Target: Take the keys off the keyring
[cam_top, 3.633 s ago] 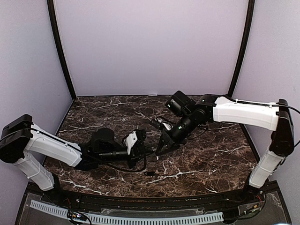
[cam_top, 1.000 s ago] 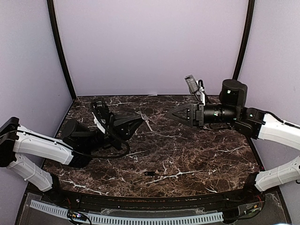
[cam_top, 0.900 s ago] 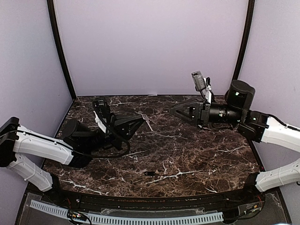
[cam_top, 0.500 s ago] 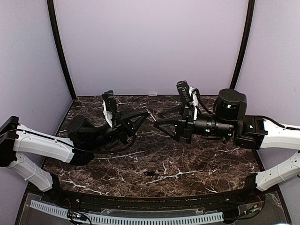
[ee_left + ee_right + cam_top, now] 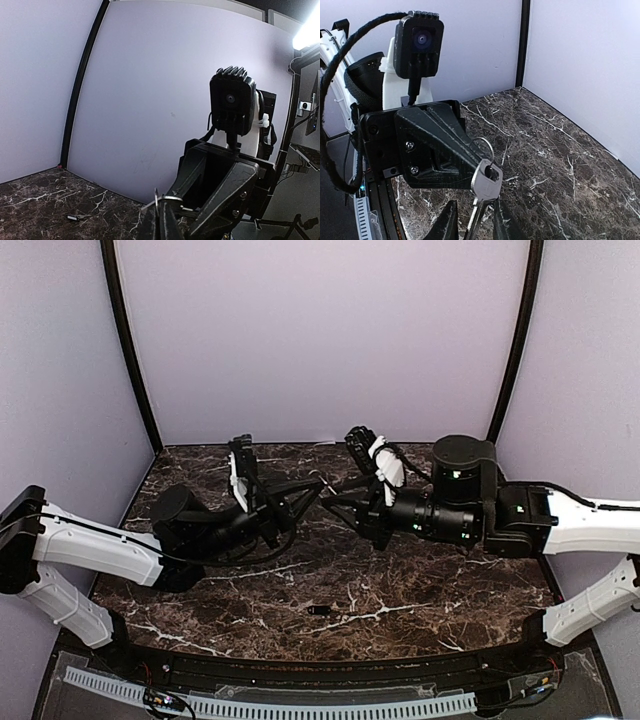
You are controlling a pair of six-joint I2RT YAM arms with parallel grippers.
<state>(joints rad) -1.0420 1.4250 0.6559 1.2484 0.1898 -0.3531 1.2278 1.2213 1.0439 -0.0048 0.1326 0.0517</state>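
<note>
My left gripper [image 5: 316, 485] is raised above the table and shut on a thin silver keyring [image 5: 488, 142]. The ring also shows edge-on at its fingertips in the left wrist view [image 5: 158, 200]. One silver key [image 5: 486, 183] hangs from the ring. My right gripper [image 5: 475, 221] faces the left one, open. The key's blade hangs between its two fingers without a clear grip. In the top view the two grippers meet tip to tip, with the right gripper [image 5: 337, 502] just right of the ring. A small dark key [image 5: 318, 610] lies loose on the marble near the front.
The dark marble table [image 5: 440, 590] is walled by pale purple panels at the back and sides. The loose key also shows on the marble in the left wrist view [image 5: 75, 217]. Both arms reach inward over the middle of the table.
My right gripper has risen and turned, opened, and closed in on the ring. My left gripper has lifted the ring and turned it toward the right gripper.
</note>
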